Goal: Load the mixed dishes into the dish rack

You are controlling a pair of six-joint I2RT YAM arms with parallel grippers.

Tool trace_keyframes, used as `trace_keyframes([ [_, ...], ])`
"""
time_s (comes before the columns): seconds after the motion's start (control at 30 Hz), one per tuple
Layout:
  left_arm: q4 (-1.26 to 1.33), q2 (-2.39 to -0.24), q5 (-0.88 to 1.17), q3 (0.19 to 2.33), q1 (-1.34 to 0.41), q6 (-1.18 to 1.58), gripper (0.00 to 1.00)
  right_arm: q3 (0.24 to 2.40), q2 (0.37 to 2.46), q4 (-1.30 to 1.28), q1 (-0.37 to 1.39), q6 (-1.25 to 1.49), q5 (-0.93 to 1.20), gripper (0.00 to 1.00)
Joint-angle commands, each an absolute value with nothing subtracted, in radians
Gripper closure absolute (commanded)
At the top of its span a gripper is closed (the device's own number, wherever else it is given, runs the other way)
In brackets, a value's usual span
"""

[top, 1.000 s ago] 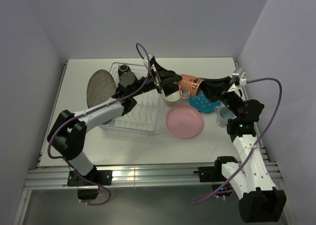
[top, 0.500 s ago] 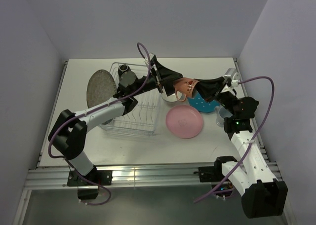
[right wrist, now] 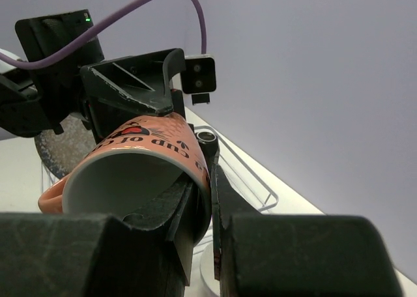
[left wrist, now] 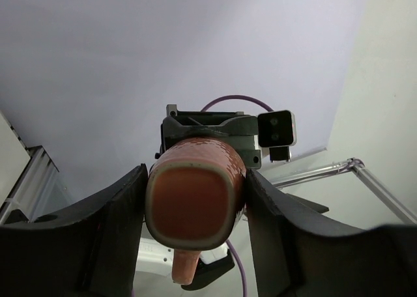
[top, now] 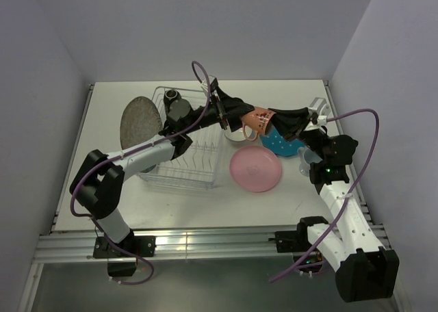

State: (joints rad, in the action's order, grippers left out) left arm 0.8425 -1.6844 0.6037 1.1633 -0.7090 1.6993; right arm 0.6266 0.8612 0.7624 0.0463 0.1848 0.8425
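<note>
Held a pink mug (top: pixel 259 118) in mid-air between two pincers, just past the right end of the dish rack (top: pixel 181 158), toward the far edge of the tabletop (top: pixel 301 93).

From the top view, saw the mug lying on its side above the white bowl (top: pixel 236 135) and teal dotted plate (top: pixel 280 144), with the left gripper (top: pixel 241 119) at its base and the right gripper (top: pixel 274 120) at its mouth; could not read either grip there. From the right wrist, found that pincer clamped on the rim, one finger inside the mouth and one outside. From the left wrist, met the flat base head-on, handle toward the bottom of the view, with both fingers (left wrist: pixel 124 225) pressed to the mug's flanks, closed on it. Noted the pink plate (top: pixel 255 168) flat nearer the front edge.
</note>
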Motion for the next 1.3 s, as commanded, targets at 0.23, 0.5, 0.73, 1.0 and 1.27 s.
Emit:
trace_keyframes([
  [0.23,0.977,-1.658,0.657,1.212,-0.723,1.703,1.00,0.604,0.859,0.742,0.051,0.143,0.773,0.60],
  [0.5,0.963,-1.600,0.640,1.157,-0.677,1.681,1.00,0.600,0.851,0.715,0.049,0.130,0.767,0.34],
  [0.73,0.917,-1.565,0.640,1.140,-0.631,1.651,1.00,0.592,0.845,0.701,0.049,0.118,0.785,0.22],
  [1.0,0.764,-1.529,0.641,1.147,-0.580,1.534,1.00,0.610,0.833,0.664,0.045,0.130,0.821,0.13],
  [1.27,0.557,-1.534,0.637,1.207,-0.519,1.379,1.00,0.647,0.813,0.612,0.023,0.161,0.908,0.06],
])
